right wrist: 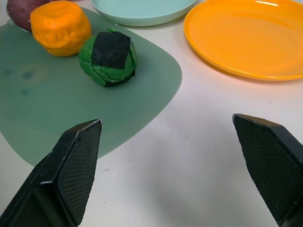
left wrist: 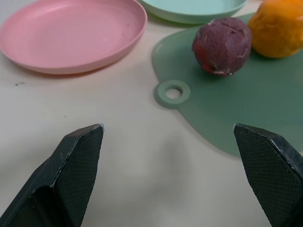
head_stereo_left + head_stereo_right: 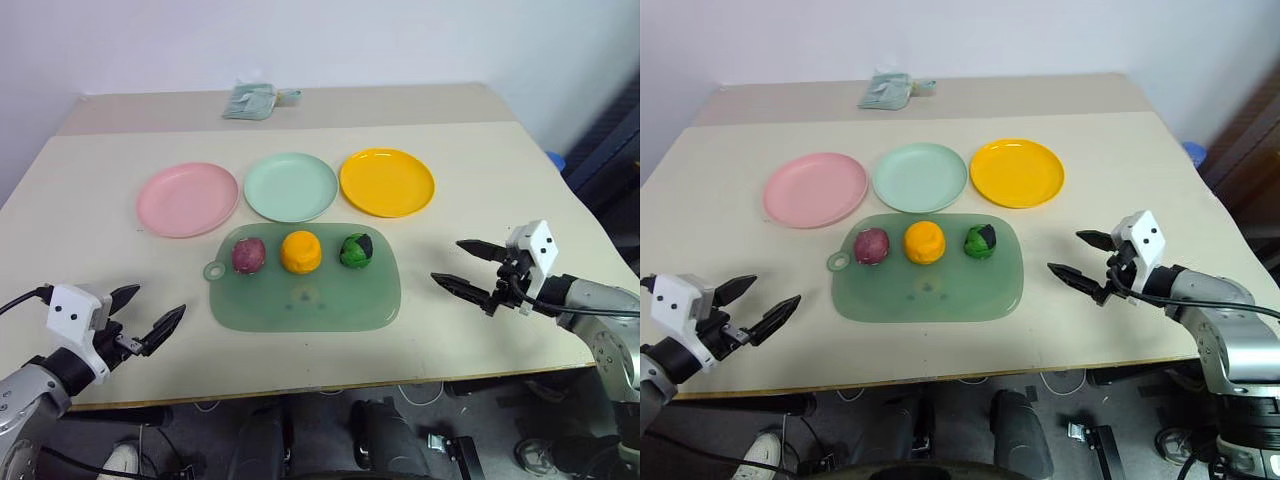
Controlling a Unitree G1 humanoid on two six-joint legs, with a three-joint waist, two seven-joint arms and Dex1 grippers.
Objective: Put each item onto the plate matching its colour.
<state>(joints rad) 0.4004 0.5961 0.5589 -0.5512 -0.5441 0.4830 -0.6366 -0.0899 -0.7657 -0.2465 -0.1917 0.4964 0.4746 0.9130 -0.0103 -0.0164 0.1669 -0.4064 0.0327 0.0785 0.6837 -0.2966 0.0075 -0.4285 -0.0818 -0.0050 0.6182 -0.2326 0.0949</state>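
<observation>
Toys are sitting in a row along the far edge of the translucent green board (image 3: 300,300): the purple-red lump (image 3: 248,255) nearest the ring tab (image 3: 214,271), the orange lump (image 3: 300,251) in the middle, and the green ball with the black patch (image 3: 356,250) toward the board's right end. Nothing is resting on any plate yet, so the sorting is looking unstarted. Just beyond the board, three plates are lying in a line across the middle of the desk (image 3: 480,160): the pink plate (image 3: 187,198) on the left, the mint green plate (image 3: 291,186) in the centre, the yellow-orange plate (image 3: 387,182) on the right. Each toy is probably lined up close to a plate to keep the carries short, though the orange lump and green ball are facing each other's plates. The left gripper (image 3: 148,314) is hovering near the desk's near left corner, jaws standing wide apart and aiming toward the purple-red lump. The right gripper (image 3: 464,266) is hanging over the near right edge, jaws likewise spread and empty, facing the green ball. A crumpled cloth (image 3: 252,100) is lying near the far edge.
</observation>
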